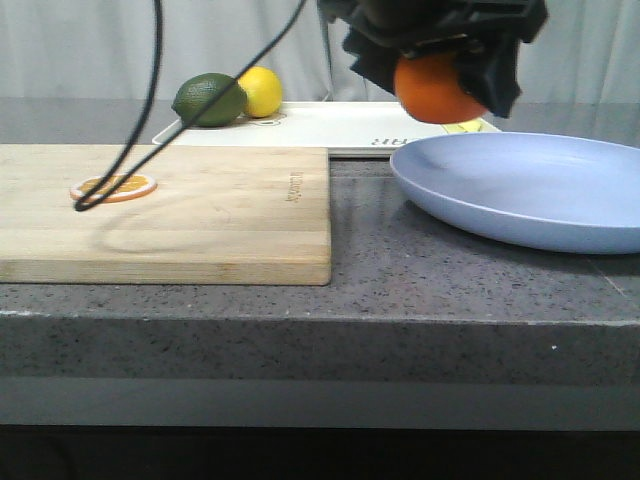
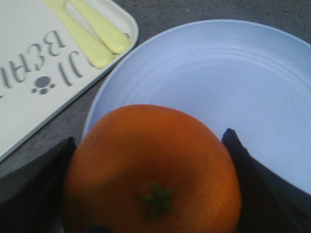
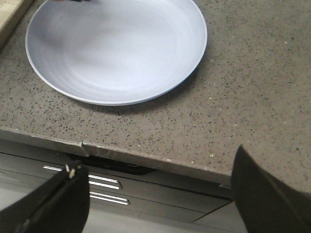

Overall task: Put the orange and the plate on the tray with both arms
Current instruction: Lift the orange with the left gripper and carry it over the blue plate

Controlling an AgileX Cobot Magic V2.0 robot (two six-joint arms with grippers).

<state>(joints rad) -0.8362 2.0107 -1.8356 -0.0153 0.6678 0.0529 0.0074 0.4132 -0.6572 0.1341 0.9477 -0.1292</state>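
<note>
My left gripper (image 1: 440,70) is shut on the orange (image 1: 437,90), holding it in the air above the far-left rim of the plate (image 1: 540,185). The left wrist view shows the orange (image 2: 151,170), green stem dot facing the camera, between the dark fingers (image 2: 36,189), with the lavender-blue plate (image 2: 218,82) and a corner of the white tray (image 2: 34,73) beneath. The tray (image 1: 330,128) lies behind the plate and the board. My right gripper (image 3: 158,194) is open and empty, hanging over the counter's front edge, short of the plate (image 3: 116,48).
A wooden cutting board (image 1: 200,210) with an orange slice (image 1: 113,187) lies at the left. A green fruit (image 1: 209,100) and a lemon (image 1: 260,91) sit at the tray's left end, and pale yellow utensils (image 2: 92,34) at its right end. A black cable (image 1: 150,90) hangs over the board.
</note>
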